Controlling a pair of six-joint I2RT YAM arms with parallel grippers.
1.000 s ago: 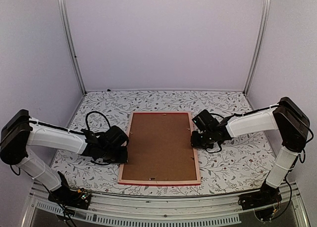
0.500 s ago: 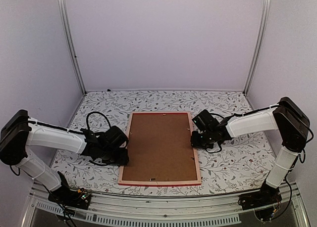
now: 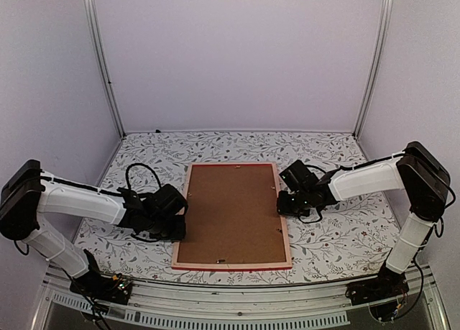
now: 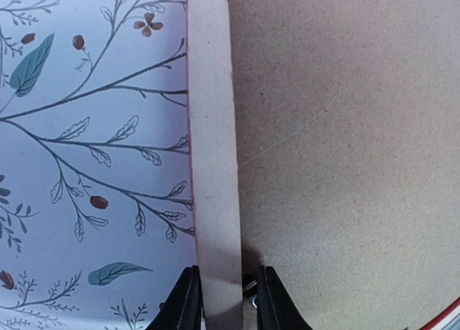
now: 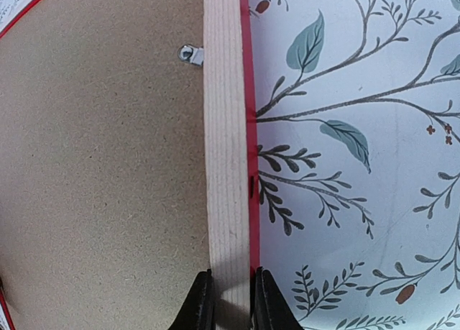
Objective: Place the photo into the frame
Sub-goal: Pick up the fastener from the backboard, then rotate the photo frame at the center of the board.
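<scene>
The frame [image 3: 230, 264] lies face down in the middle of the table. Its pale wood back is up, with red edges showing. A brown backing board [image 3: 231, 213] fills it. The photo is hidden. My left gripper [image 3: 178, 228] sits low on the left rail [image 4: 212, 129]. Its jaws [image 4: 228, 285] are closed across that rail, with a small metal tab [image 4: 250, 290] between the rail and the inner finger. My right gripper [image 3: 282, 203] is shut [image 5: 231, 287] on the right rail [image 5: 226, 129], one finger on the red outer edge.
The frame rests on a leaf-patterned table cover [image 3: 338, 236]. A metal turn tab [image 5: 191, 54] lies on the backing board [image 5: 100, 165] beside the right rail. Purple walls and two upright posts [image 3: 370, 64] enclose the back and sides.
My left wrist has shifted very slightly at the left rail. The frame, the backing board and the right arm stay where they were.
</scene>
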